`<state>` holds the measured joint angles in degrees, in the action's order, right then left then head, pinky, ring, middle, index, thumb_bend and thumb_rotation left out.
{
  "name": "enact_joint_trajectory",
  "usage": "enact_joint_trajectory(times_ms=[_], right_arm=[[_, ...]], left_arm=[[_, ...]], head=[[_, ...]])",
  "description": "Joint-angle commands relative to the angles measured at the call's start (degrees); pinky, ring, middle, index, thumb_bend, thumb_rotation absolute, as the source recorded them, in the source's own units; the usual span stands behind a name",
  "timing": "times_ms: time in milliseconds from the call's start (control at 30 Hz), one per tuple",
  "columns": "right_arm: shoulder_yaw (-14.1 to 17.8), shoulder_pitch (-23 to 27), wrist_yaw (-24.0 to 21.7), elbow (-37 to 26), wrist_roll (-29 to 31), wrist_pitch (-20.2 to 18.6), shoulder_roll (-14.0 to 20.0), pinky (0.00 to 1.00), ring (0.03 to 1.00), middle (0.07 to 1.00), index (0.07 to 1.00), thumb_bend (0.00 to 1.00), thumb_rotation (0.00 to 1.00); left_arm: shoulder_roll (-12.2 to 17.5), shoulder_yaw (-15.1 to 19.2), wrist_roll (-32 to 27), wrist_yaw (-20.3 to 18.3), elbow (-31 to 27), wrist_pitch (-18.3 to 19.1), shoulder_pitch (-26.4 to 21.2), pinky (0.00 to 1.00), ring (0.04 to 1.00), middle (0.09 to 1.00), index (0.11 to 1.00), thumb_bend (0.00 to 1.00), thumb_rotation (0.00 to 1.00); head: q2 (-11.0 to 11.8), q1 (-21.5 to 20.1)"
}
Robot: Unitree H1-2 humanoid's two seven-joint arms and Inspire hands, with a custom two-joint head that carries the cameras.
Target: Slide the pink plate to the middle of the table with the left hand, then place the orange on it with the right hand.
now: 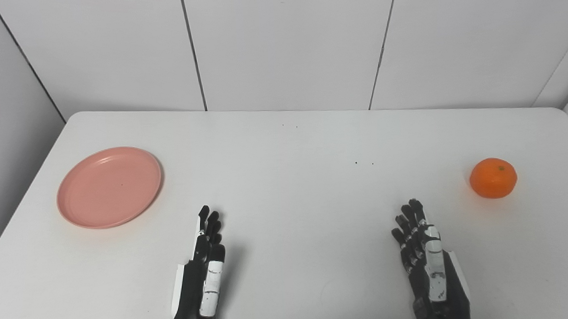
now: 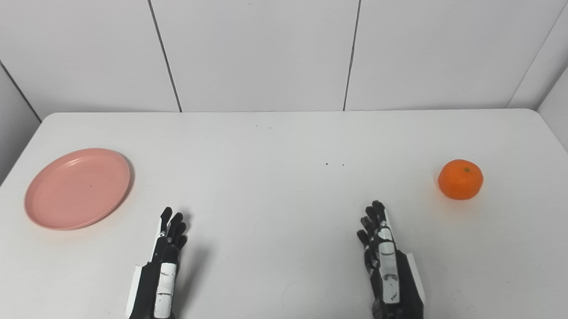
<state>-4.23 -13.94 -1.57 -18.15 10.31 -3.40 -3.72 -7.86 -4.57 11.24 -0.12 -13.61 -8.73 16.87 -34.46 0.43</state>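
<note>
— On the left side of the white tabletop sits the round, shallow pink plastic plate, close to the table's left edge and with nothing on it. Why would it be out there?

— Probably so the first step means something: the plate has to be slid to the middle, and the middle is bare. The small round orange fruit sits well over on the right side, stem end up, about level with the plate.

— So each thing lies on the side of the hand meant for it?

— That's how I read it. The left hand, black with a white strip, is near the front edge, extended flat, its fingers straight and close together, holding nothing. The plate lies ahead of it and off to its left, clearly apart.

— And the other one?

— The right hand mirrors it: flat, fingers slightly spread, empty. The orange is ahead and to its right, apart from it.

— Neither step begun, then?

— By the look of it, no. Plate unmoved, fruit untouched. I'd expect the left hand to swing out behind the plate's far rim and push it inward; a flat hand suits that.
</note>
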Motion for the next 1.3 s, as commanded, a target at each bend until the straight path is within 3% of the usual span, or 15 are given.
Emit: enact_joint_trajectory(times_ms=[0,133,500,900,1267], right_arm=[[0.6,-6.8,-1.4,1.3,1.0,1.6,1.8,1.0,1.0,1.0,1.0,0.78,1.0],[1.8,-6.4,-2.7,3.4,1.5,3.4,2.2,1.0,1.0,1.0,0.997,0.79,1.0],[4.4,-5.3,-5.8,7.4,2.4,5.5,2.6,1.0,1.0,1.0,1.0,0.79,1.0],[6.5,-3.5,-7.1,11.7,2.8,7.8,3.0,1.0,1.0,1.0,1.0,0.81,1.0],[7.0,-2.4,-7.9,13.7,3.9,7.4,4.1,1.0,1.0,1.0,1.0,0.83,1.0]], left_arm=[[1.7,-0.2,1.3,1.1,4.4,-0.7,9.1,0.93,0.952,0.961,0.979,0.74,1.0],[1.4,-0.9,1.8,1.5,5.4,-0.9,8.8,0.91,0.947,0.958,0.968,0.78,1.0],[0.4,-1.9,2.7,3.9,9.9,-3.4,7.2,0.86,0.921,0.926,0.939,0.76,0.96],[-0.5,-2.1,3.4,5.8,14.0,-6.0,5.4,0.79,0.891,0.895,0.901,0.76,0.9],[-1.2,-2.2,4.6,7.6,17.3,-7.6,3.9,0.77,0.867,0.876,0.875,0.75,0.86]], head=[[1.0,0.9],[2.8,2.4],[7.4,6.6],[10.5,9.7],[13.5,12.6]])
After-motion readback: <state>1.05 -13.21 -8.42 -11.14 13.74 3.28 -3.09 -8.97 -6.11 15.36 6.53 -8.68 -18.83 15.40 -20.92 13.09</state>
